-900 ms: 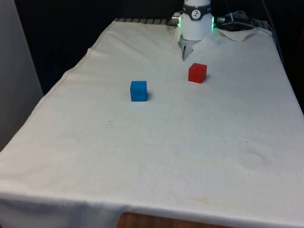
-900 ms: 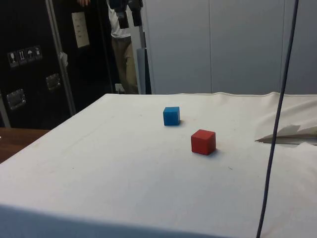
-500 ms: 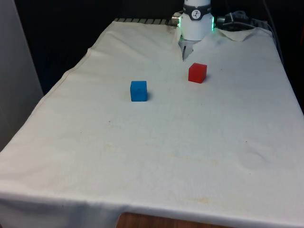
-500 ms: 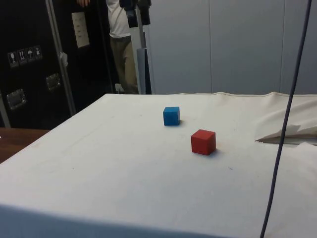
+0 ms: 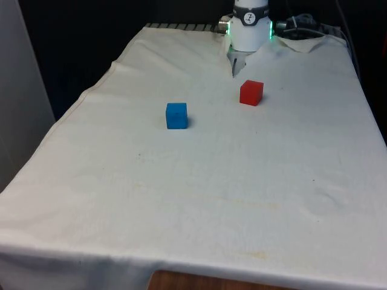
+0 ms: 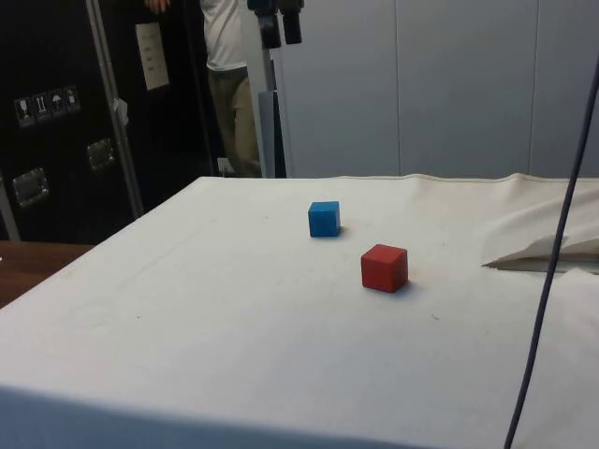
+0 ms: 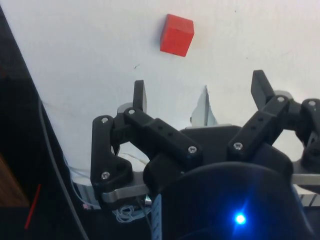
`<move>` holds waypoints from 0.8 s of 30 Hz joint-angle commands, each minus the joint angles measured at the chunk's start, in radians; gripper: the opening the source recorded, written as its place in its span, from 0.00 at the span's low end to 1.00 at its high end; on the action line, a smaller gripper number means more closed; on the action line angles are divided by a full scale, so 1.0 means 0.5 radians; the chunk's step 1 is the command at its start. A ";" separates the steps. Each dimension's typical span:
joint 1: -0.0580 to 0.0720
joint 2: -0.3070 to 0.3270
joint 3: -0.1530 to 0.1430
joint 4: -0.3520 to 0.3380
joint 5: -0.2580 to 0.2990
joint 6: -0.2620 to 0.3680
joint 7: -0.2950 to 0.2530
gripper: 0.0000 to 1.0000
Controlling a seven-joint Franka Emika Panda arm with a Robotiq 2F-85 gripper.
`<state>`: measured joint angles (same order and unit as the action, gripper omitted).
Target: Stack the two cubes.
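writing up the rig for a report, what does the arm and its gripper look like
The gripper is black, built of bolted linkage bars with silver screw heads, ending in two narrow flat black fingers. In the front view the arm's rounded base is white with a black band and green lights at its sides.

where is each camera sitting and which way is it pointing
Front view: looks along the table towards the robot base; blue cube on its left, red cube on its right.
Side view: from the table's side; both cubes, gripper high above, a person behind.
Wrist view: looks down past the open fingers at the red cube.
All three share the red cube.
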<state>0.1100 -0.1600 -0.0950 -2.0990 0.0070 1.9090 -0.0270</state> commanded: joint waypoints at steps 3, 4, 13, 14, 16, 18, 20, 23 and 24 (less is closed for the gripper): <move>-0.002 -0.050 0.004 -0.054 -0.008 0.036 0.032 1.00; -0.002 -0.058 0.004 -0.066 -0.008 0.040 0.040 1.00; -0.002 -0.110 0.010 -0.138 -0.010 0.064 0.126 1.00; -0.002 -0.112 0.010 -0.144 -0.010 0.064 0.134 1.00; -0.004 -0.122 0.012 -0.162 -0.012 0.072 0.164 1.00; -0.004 -0.128 0.012 -0.176 -0.014 0.078 0.182 1.00; -0.004 -0.130 0.012 -0.182 -0.014 0.082 0.194 1.00; -0.006 -0.138 0.012 -0.202 -0.016 0.094 0.224 1.00; -0.006 -0.140 0.012 -0.208 -0.016 0.098 0.234 1.00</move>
<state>0.1100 -0.2240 -0.0920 -2.1970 0.0070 1.9460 0.0810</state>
